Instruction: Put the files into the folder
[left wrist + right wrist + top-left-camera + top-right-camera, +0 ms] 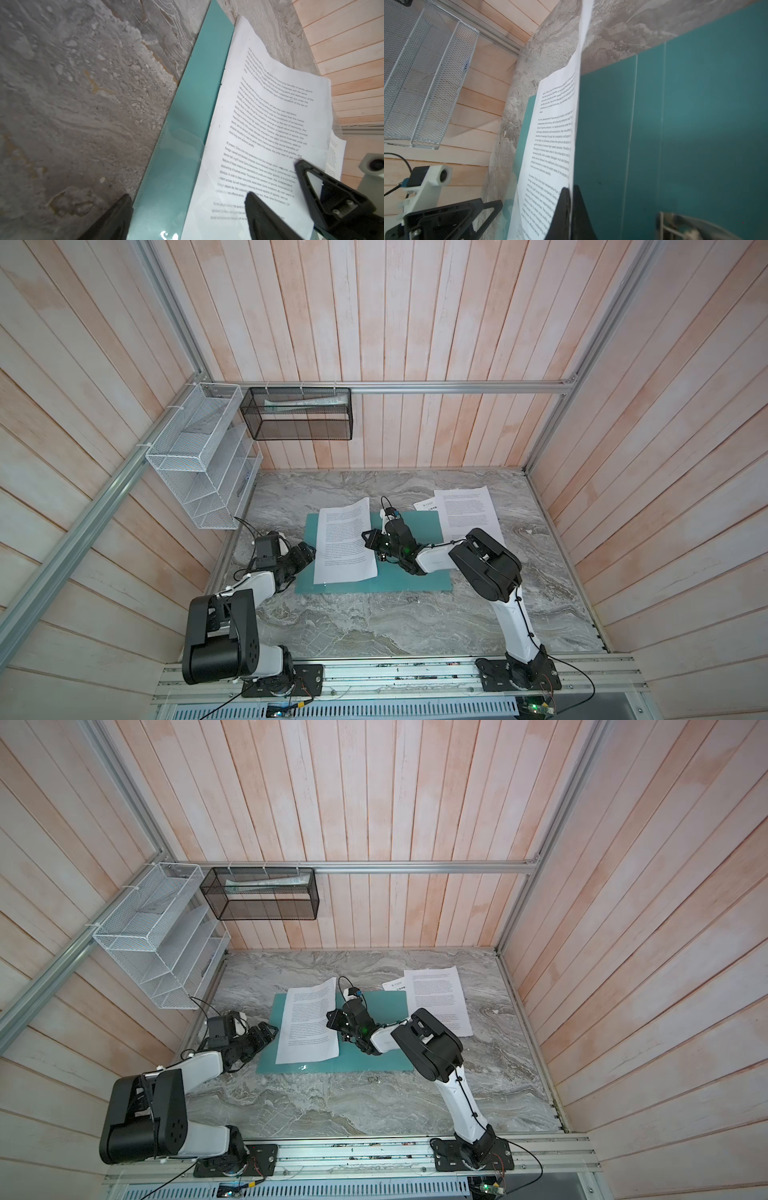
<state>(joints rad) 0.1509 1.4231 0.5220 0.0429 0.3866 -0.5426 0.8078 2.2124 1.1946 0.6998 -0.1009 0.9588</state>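
Observation:
The teal folder [415,572] [374,1056] lies open and flat on the marble table. One of the files, a text sheet [343,543] [309,1023], rests on the folder's left half. My right gripper [368,541] [571,188] is shut on this sheet's right edge and holds that edge raised. A clear pocket of the folder covers the sheet's near end [228,212]. My left gripper [309,551] [188,195] is open at the folder's left edge [187,124], one finger over the table and the other over the sheet. Two more files [469,510] [426,505] lie at the back right.
A white wire rack [203,472] hangs on the left wall above the table corner. A black mesh basket [299,414] with rolled paper hangs on the back rail. Wooden walls enclose three sides. Bare marble [395,622] stretches in front of the folder.

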